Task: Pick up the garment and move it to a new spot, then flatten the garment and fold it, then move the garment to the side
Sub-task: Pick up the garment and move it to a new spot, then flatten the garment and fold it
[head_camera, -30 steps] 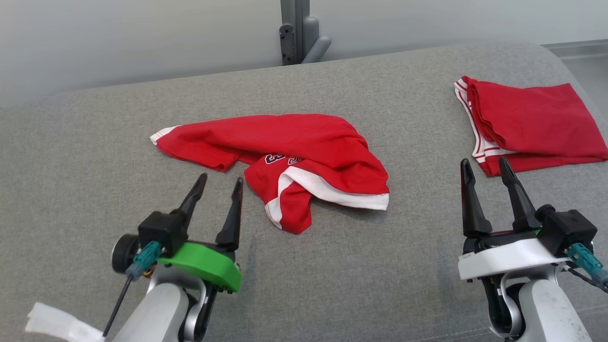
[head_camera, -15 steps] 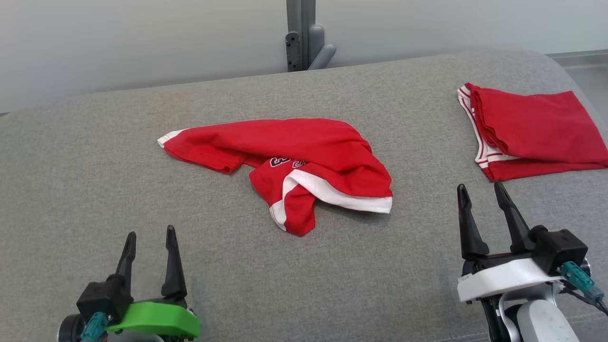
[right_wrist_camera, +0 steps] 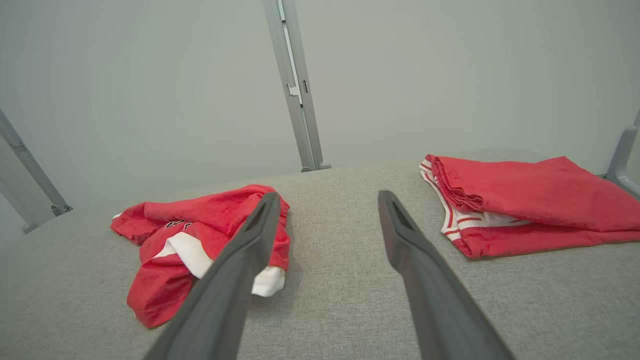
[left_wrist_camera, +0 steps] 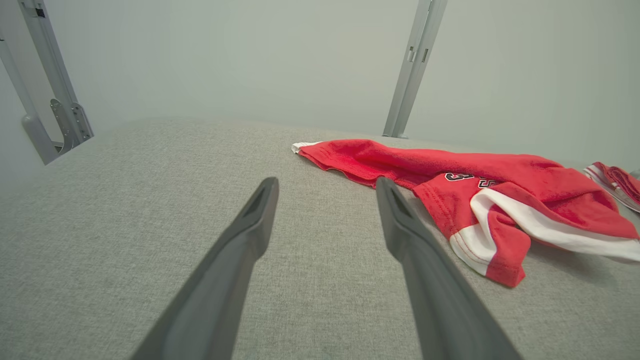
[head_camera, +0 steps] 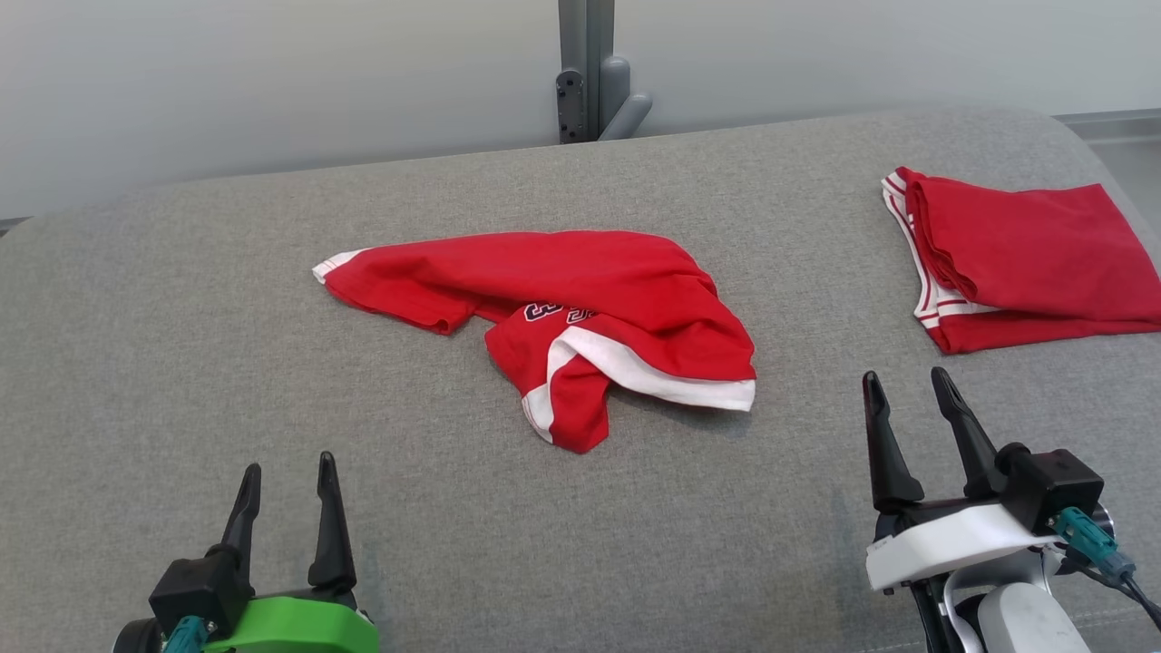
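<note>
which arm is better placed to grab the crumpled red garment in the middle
Probably the right: the right claw stands open nearer the crumpled garment, beside its white hem. The left claw, also open, sits farther back.

Numeral 3, on crumpled red garment

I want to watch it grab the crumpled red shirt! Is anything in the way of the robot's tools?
No, nothing visible. Just bare grey cushion lies between the crumpled shirt and the left tool or right tool. Both tools are open. The folded red garment sits off to the right, apart.
</note>
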Available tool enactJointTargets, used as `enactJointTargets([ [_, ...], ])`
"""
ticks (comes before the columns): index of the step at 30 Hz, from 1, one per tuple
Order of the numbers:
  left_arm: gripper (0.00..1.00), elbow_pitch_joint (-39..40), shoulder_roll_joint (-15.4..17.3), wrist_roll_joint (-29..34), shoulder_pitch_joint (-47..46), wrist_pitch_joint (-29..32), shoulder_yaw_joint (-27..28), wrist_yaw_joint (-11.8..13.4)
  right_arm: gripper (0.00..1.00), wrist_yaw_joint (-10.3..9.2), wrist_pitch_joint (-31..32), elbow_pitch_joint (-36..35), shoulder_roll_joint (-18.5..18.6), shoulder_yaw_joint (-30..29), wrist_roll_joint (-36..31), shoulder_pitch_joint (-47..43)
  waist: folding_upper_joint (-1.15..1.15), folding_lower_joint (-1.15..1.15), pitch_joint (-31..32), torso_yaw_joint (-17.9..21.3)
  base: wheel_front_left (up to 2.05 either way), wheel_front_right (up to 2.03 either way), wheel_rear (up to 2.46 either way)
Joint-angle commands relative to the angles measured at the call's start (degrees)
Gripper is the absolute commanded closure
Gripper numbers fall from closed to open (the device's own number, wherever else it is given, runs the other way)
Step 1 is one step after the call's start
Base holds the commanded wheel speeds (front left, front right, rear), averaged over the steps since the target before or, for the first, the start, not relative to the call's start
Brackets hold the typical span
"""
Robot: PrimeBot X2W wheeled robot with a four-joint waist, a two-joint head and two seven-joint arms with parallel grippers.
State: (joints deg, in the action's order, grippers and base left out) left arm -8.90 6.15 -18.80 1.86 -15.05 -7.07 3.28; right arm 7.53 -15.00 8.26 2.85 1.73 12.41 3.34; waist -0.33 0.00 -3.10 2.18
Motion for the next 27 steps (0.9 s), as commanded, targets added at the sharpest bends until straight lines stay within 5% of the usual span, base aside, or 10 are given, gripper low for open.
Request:
enactJointTargets([
  [1,0.00,-0.4,-0.2,0.4,0.4,-0.1,0.6,-0.6,0.00,-0.09,-0.2,0.3,0.1,0.0,0.1,0.3,0.33,0.00,-0.1,0.0,0.00,0.00,0.00],
  [14,0.00,-1.9,-1.9,3.0,0.0,-0.1,1.4,-2.8,0.00,-0.09,-0.2,0.5,0.1,-0.2,-0.4,0.4,0.33,0.00,-0.3,0.1,0.00,0.00,0.00],
  [27,0.00,-13.4,-2.9,2.7,-10.1,0.5,-6.3,-7.4,0.00,-0.09,-0.2,-0.3,0.1,0.3,-0.8,2.0,0.33,0.00,-2.8,2.0,0.00,0.00,0.00],
])
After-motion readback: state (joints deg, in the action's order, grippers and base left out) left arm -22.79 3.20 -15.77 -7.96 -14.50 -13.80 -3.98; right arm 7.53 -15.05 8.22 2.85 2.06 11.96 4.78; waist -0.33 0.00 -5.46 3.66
